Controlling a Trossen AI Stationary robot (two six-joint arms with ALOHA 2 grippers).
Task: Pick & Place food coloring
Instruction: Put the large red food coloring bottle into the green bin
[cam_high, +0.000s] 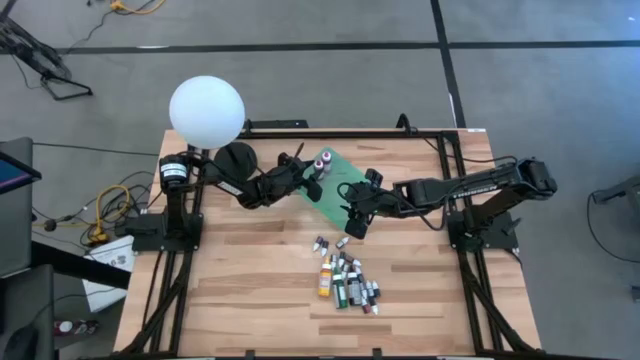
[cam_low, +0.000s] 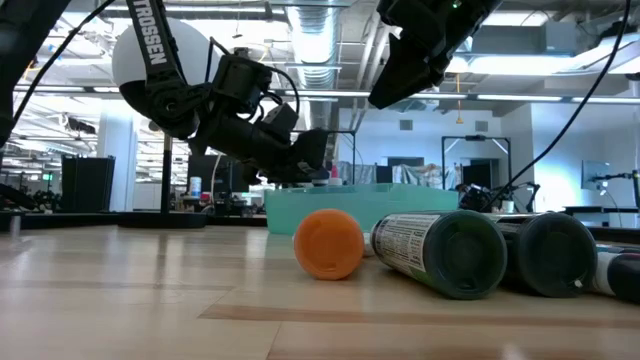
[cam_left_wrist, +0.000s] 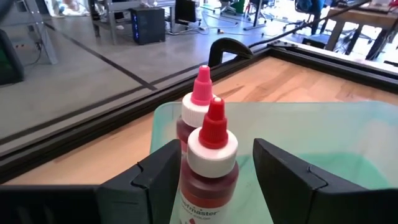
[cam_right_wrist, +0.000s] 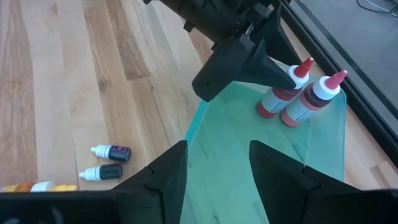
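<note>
Two red food coloring bottles (cam_left_wrist: 208, 162) stand upright and touching on the green tray (cam_high: 335, 190) at the far middle of the surface (cam_high: 230, 290). The nearer of the two sits right between the fingers of the left gripper (cam_left_wrist: 214, 174), its long axis vertical and square to the line between the fingers. Those fingers stand apart with a gap showing on each side of the bottle's body, so nothing is clamped. Judged from this, the left arm is either about to close on this bottle or has just let it go on the tray; the pictures alone do not say which.

The right gripper (cam_right_wrist: 217, 168) hovers over the tray's near part, fingers apart and empty, pointed down at bare green. The two standing bottles lie ahead of it, at the left gripper's fingers, so the left arm is far nearer to them.

The rest of the food coloring, a heap of bottles (cam_high: 347, 282) with yellow, green and dark bodies, lies on its sides on the surface toward the near middle, well apart from the tray. Two small dark bottles with white caps (cam_right_wrist: 111, 162) lie just beside the tray's edge, close to the right gripper. The right arm is the nearer one for any pick from that heap, reaching down and toward the near edge.
</note>
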